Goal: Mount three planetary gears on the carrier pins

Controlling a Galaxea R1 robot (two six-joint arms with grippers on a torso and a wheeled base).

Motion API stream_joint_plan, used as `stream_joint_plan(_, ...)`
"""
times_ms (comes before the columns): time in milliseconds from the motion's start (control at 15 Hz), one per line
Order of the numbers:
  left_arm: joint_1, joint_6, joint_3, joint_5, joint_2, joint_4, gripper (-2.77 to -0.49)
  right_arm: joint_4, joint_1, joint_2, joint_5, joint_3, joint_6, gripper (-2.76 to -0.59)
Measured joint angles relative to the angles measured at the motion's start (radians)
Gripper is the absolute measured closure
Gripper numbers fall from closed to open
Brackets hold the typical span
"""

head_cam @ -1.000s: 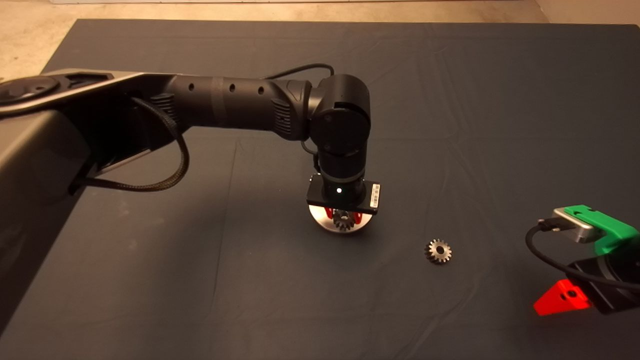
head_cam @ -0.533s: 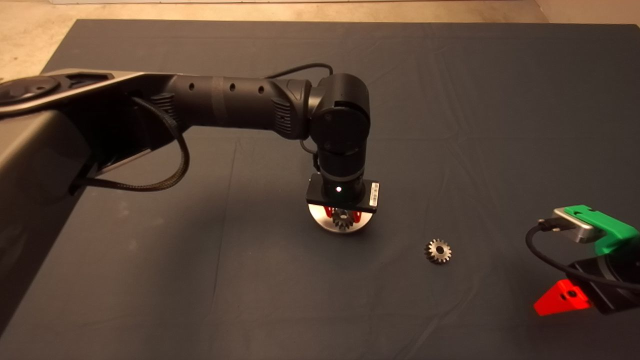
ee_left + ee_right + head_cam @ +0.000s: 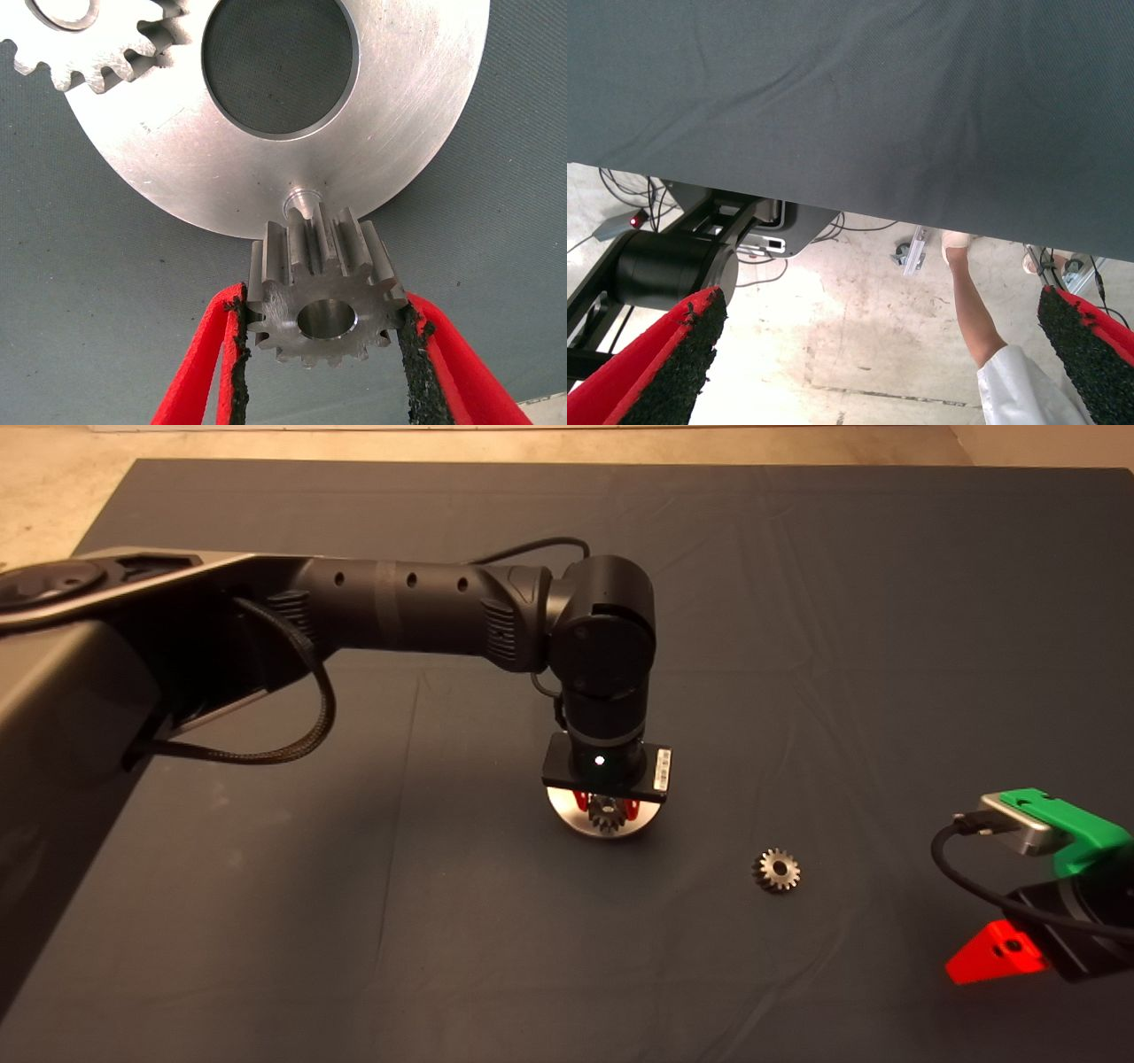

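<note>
Head view shows no writing that can be read: a small white label (image 3: 665,769) sits on the black plate at the left arm's wrist, but its print is too small to make out, and a tiny light (image 3: 600,761) glows on that wrist.

A dark mat (image 3: 797,602) with soft creases covers the table; pale beige floor (image 3: 53,505) shows past its far-left corner.

Near the mat's middle, the left gripper (image 3: 323,341) points straight down with its jaws clenched on a planetary gear (image 3: 321,297). Its black pads (image 3: 413,350) press on the teeth at both sides. That gear hangs tilted over the rim of the silver disc (image 3: 399,133), just beside a bare carrier pin (image 3: 299,198). In the left wrist view a second gear (image 3: 97,40) lies on the disc beside the central hole (image 3: 279,62); it is cut off by the picture's edge. A third gear (image 3: 777,870) lies flat on the mat, well apart from the disc, toward the right arm.

Parked at the mat's lower right edge is the right gripper (image 3: 877,354), its jaws released and spread wide. Its wrist view shows the mat's edge, a black machine base (image 3: 682,261) with cables on stained concrete floor, and a person's leg (image 3: 974,305) with a pale shoe (image 3: 954,243).
</note>
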Motion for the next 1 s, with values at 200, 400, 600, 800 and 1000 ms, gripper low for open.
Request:
stream_joint_plan(200, 0.005, 0.0, 0.0, 0.003, 0.0, 0.0, -0.93, 0.0, 0.0, 0.0, 0.0, 0.0, 0.0, -2.63)
stream_joint_plan(400, 0.005, 0.0, 0.0, 0.003, 0.0, 0.0, -0.93, 0.0, 0.0, 0.0, 0.0, 0.0, 0.0, -2.63)
stream_joint_plan(600, 0.005, 0.0, 0.0, 0.003, 0.0, 0.0, -0.93, 0.0, 0.0, 0.0, 0.0, 0.0, 0.0, -2.63)
stream_joint_plan(800, 0.005, 0.0, 0.0, 0.003, 0.0, 0.0, -0.93, 0.0, 0.0, 0.0, 0.0, 0.0, 0.0, -2.63)
stream_joint_plan(1000, 0.005, 0.0, 0.0, 0.003, 0.0, 0.0, -0.93, 0.0, 0.0, 0.0, 0.0, 0.0, 0.0, -2.63)
